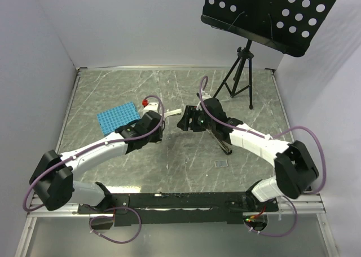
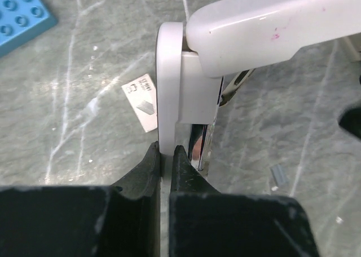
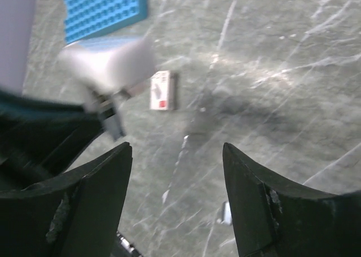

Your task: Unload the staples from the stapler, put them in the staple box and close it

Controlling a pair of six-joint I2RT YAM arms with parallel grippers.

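The white stapler is held above the table, its top cover swung open and the silvery channel showing. My left gripper is shut on the thin white edge of its lower part. In the top view the stapler juts right from the left gripper toward the right gripper. My right gripper stands open with only table between its fingers; the stapler is blurred up and to its left. A tiny grey strip, probably the staples, lies on the table.
A blue studded plate lies left of the grippers. A small pale block with marks lies under the stapler. A tripod with a perforated black stand is at the back right. A dark tool lies by the right arm.
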